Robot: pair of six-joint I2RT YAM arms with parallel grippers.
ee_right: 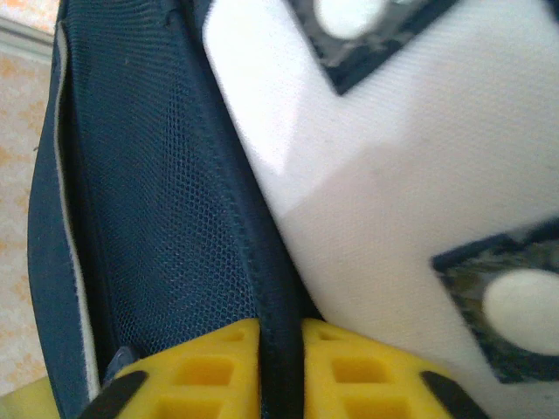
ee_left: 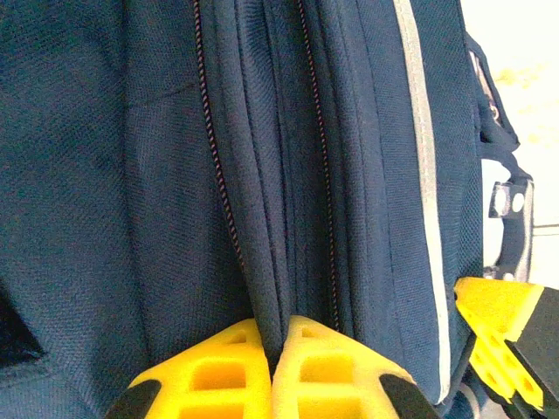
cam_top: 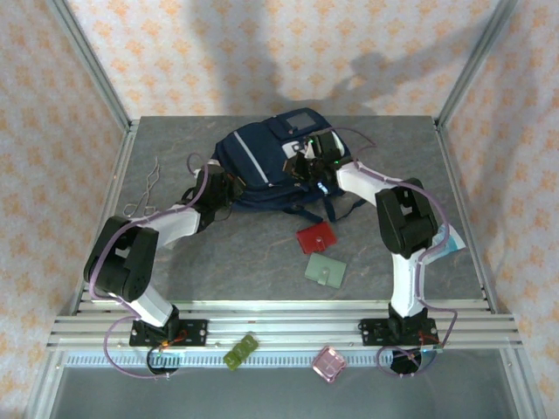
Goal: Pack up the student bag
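On student bag (cam_top: 253,157), left claw (ee_left: 272,349), right claw (ee_right: 281,349) pinch fabric; interior hidden.

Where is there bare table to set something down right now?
Free: the near-centre grey tabletop, left of the red square wallet and green card holder; also the far-right corner beside the navy-blue fabric backpack. Crowded: along the backpack's near edge, and the left side by the bent wire tool.

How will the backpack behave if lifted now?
Likely floppy: the backpack is soft fabric, bunching in the left end effector. It probably sags rather than lifting whole. The right end effector pinches a thin seam, which may slip.
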